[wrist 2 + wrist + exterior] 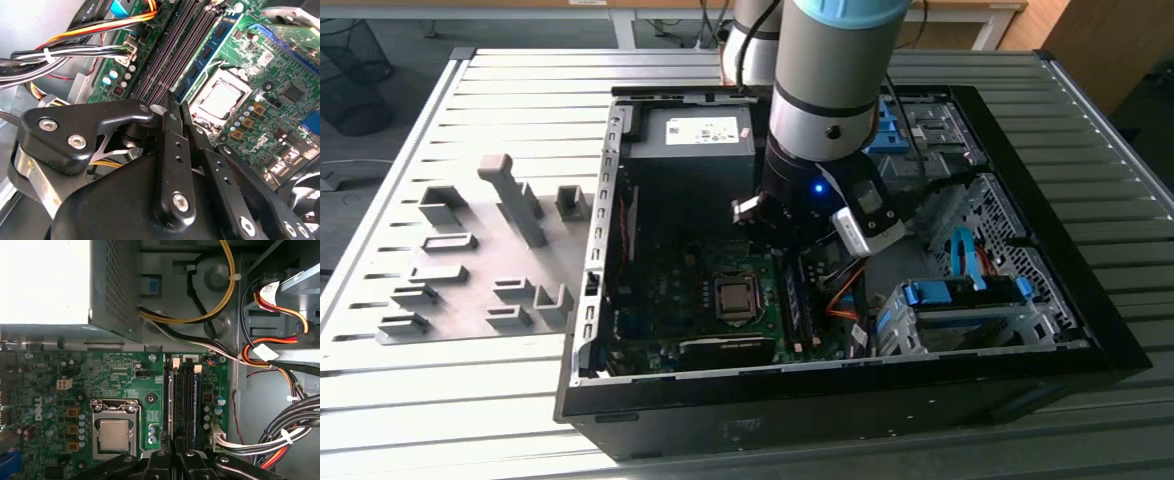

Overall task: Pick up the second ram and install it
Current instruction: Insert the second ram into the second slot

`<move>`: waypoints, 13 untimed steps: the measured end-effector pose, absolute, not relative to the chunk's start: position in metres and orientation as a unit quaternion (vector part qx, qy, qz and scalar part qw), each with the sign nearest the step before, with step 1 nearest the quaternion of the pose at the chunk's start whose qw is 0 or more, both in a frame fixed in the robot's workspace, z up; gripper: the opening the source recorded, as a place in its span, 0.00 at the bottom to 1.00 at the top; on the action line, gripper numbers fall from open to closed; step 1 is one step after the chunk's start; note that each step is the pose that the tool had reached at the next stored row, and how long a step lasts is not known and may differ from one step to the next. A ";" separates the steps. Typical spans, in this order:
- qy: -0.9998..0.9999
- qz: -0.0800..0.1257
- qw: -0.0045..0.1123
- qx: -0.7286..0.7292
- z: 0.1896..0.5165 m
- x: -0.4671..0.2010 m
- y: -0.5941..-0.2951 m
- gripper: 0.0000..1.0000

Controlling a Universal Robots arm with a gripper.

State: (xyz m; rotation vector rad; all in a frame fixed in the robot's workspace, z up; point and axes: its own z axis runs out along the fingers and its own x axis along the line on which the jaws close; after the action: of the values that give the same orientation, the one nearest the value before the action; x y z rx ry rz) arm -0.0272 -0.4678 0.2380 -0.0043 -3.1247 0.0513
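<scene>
Now | hand fingers together, over memory slots | second ram seated | print unreadable

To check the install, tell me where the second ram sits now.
In the second wrist view the second ram stands in the memory slot nearest the processor socket, just beyond the gripper.

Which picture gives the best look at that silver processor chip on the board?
The first wrist view: the processor faces the camera squarely. The second wrist view shows it tilted. In the exterior view it looks small.
</scene>
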 end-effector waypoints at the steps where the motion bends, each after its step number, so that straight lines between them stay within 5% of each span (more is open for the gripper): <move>1: -1.000 0.016 0.008 -0.001 0.237 -0.027 -0.468 0.14; 13: -1.000 0.016 0.008 -0.002 0.223 -0.024 -0.470 0.14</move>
State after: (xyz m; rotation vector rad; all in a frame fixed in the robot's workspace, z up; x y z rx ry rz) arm -0.0240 -0.4696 0.2226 -0.0070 -3.1246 0.0489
